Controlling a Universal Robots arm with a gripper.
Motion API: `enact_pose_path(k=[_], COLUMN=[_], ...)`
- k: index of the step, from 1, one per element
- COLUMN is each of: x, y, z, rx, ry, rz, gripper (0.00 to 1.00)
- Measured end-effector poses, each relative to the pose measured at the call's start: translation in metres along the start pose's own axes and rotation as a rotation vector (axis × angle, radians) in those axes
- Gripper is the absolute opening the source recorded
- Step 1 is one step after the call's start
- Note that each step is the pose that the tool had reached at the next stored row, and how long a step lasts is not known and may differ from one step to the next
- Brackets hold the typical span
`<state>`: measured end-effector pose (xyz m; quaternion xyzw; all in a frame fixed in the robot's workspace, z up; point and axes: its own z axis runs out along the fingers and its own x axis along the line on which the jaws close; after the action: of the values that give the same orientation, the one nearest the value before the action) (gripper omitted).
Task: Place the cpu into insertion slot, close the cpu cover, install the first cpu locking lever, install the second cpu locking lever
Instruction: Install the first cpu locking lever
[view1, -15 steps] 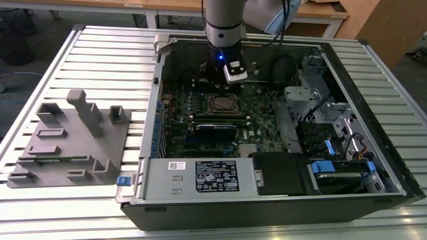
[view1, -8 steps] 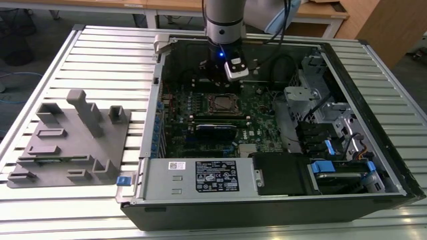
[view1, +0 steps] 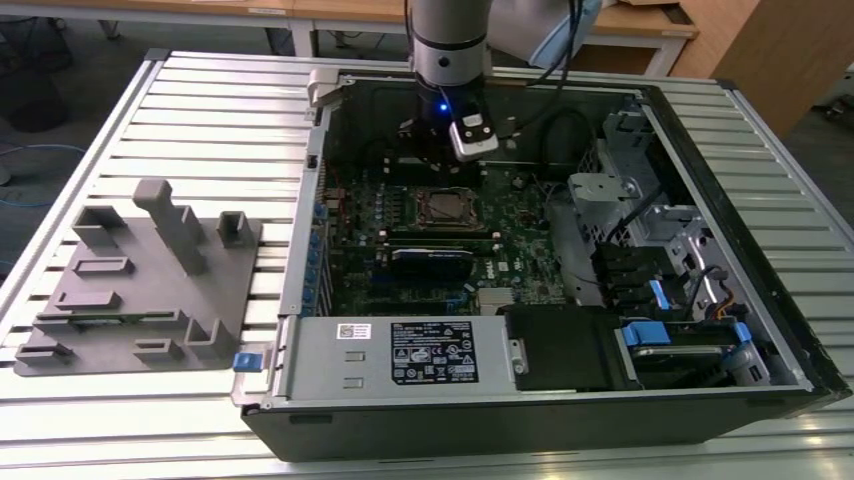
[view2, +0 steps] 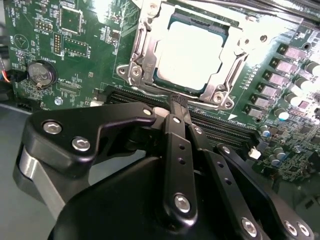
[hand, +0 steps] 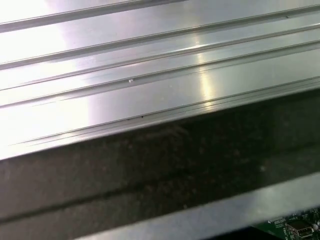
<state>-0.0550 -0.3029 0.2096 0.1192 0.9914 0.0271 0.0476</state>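
The end effector (view2: 178, 102), clenched on nothing, hovers just beside the cpu cover (view2: 145, 47) (already lowered around the cpu (view2: 192, 50)), at its memory-slot edge.

In the second wrist view the black metal linkage of the gripper (view2: 178, 102) hides the lower green motherboard (view2: 75, 60), and glare washes out the square silver-grey cpu (view2: 192, 52). In the exterior view the small square insertion slot (view1: 445, 206) is too small to read.
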Motion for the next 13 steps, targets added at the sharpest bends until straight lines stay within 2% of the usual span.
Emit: enact_pose_path(k=[6,13], x=[-0.0018,-0.002], y=[0.0004,-0.0012], z=[0.0003,0.0002], rx=[-0.0039,-0.0032], ry=[0.0029,0.0031], rz=[-0.044,-0.052], gripper=[0.11,0.11])
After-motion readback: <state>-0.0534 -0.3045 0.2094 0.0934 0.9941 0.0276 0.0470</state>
